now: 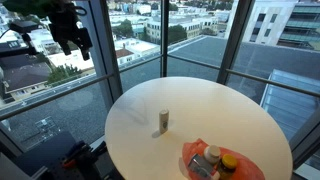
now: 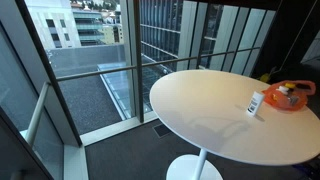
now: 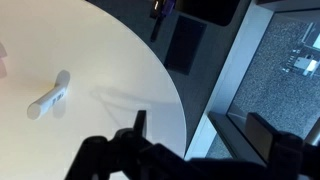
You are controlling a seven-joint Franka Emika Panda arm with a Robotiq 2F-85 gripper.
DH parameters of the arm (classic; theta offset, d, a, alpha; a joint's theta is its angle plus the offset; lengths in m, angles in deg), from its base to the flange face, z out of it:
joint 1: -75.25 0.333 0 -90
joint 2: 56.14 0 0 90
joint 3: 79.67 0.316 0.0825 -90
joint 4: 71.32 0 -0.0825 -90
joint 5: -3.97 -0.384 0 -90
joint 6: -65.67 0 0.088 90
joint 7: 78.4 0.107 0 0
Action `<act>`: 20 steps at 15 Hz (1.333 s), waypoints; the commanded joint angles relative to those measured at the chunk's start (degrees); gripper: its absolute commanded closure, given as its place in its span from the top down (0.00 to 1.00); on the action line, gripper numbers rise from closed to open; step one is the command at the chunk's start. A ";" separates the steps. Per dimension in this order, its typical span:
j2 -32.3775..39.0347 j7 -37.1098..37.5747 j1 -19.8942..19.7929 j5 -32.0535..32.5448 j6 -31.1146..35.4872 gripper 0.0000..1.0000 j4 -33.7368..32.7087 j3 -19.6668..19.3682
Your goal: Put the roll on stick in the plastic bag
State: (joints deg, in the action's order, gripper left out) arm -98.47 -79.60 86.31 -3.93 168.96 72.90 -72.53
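The roll on stick [image 1: 164,122] is a small pale cylinder standing upright near the middle of the round white table [image 1: 150,100]. It also shows in an exterior view [image 2: 255,104] and in the wrist view [image 3: 50,97]. The crinkled orange-red plastic bag [image 1: 196,152] lies at the table's edge beside the stick, a short gap apart, and shows in the second exterior view too [image 2: 300,88]. My gripper [image 1: 71,42] hangs high above and well off the table's edge, far from the stick. Its jaws [image 3: 200,135] are open and empty.
A dark amber bottle with a yellow cap [image 1: 228,162] and a pale object [image 1: 212,155] lie on the bag. Floor-to-ceiling windows with dark frames [image 1: 163,40] stand close behind the table. The table rests on a white pedestal base [image 2: 195,168].
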 commanded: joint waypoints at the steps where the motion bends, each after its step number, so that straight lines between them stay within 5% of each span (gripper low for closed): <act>1: -0.01 -0.12 -0.25 -0.12 -0.15 1.00 -0.18 0.19; 9: 2.93 0.80 -1.94 0.96 1.32 1.00 -2.67 -0.03; 20: 14.90 3.83 -12.09 4.28 8.08 1.00 -10.16 -4.95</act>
State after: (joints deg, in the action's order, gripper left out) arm -87.86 -78.46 76.06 -1.95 175.84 65.96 -76.53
